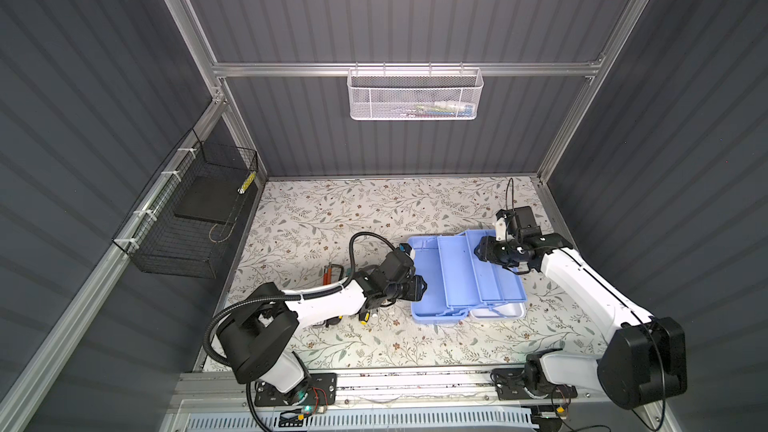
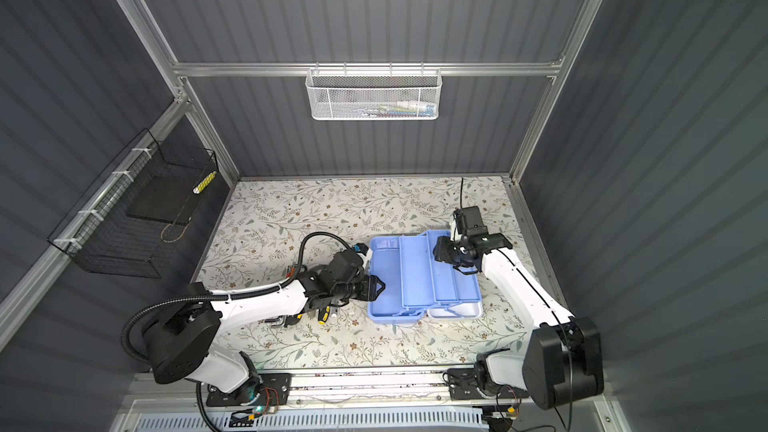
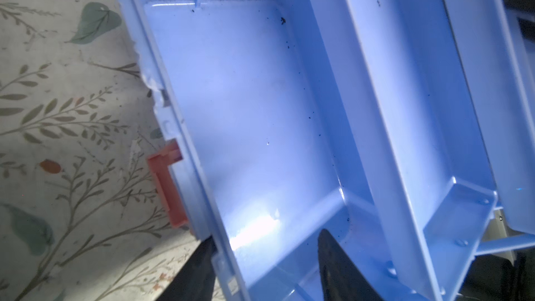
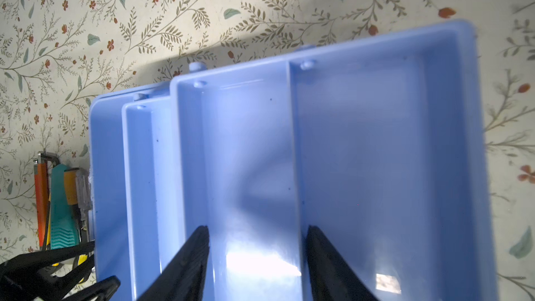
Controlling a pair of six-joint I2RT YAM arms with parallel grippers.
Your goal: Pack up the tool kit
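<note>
Our tool kit (image 1: pixel 430 297) sits open and looks empty on the table (image 1: pixel 332 209), our left gripper (image 3: pixel 266 237) and right gripper (image 4: pixel 257 228) both spread wide over it holding nothing, so we think the next move is picking up the small tools (image 4: pixel 62 207) lying beside it.

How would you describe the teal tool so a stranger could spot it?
On the flowered table, find the open blue box; a few hand tools lie just outside its long wall, to its left in both top views. The teal tool lies between an orange-handled tool and a yellow-and-clear tool; only it has a broad teal grip with zigzag ridges.
</note>
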